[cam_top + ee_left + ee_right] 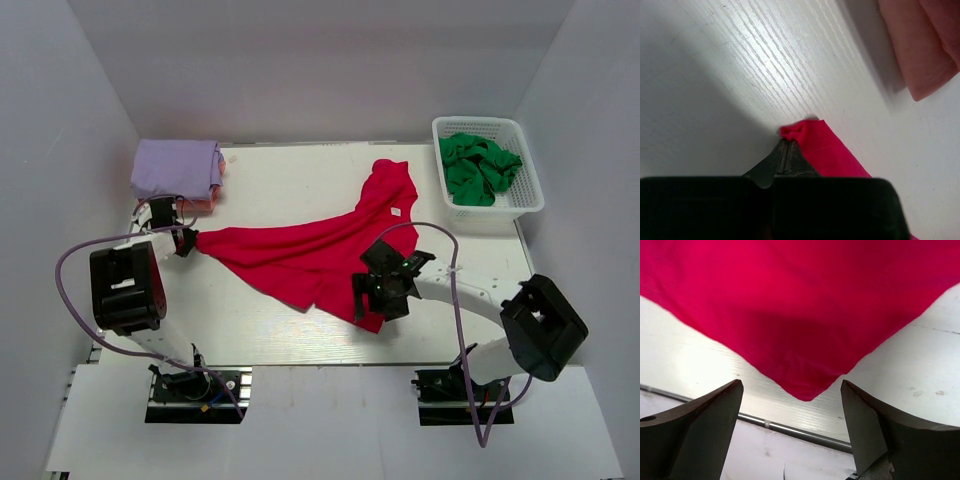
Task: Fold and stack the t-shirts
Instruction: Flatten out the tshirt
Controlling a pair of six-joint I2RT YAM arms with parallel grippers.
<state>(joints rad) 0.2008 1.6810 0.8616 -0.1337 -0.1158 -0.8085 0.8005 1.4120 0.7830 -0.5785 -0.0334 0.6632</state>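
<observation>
A bright red t-shirt (310, 250) lies spread and rumpled across the middle of the table. My left gripper (186, 240) is shut on its left corner (802, 131), low over the table. My right gripper (372, 300) is open above the shirt's near corner (805, 385), which points between the two fingers without touching them. A folded lavender t-shirt (176, 166) sits on a peach-orange one (920, 50) at the back left. A deep green t-shirt (478, 168) lies bunched in the basket.
The white lattice basket (528, 200) stands at the back right corner. The table's near edge with a metal rail (790, 429) runs just below my right gripper. White walls enclose the table on three sides.
</observation>
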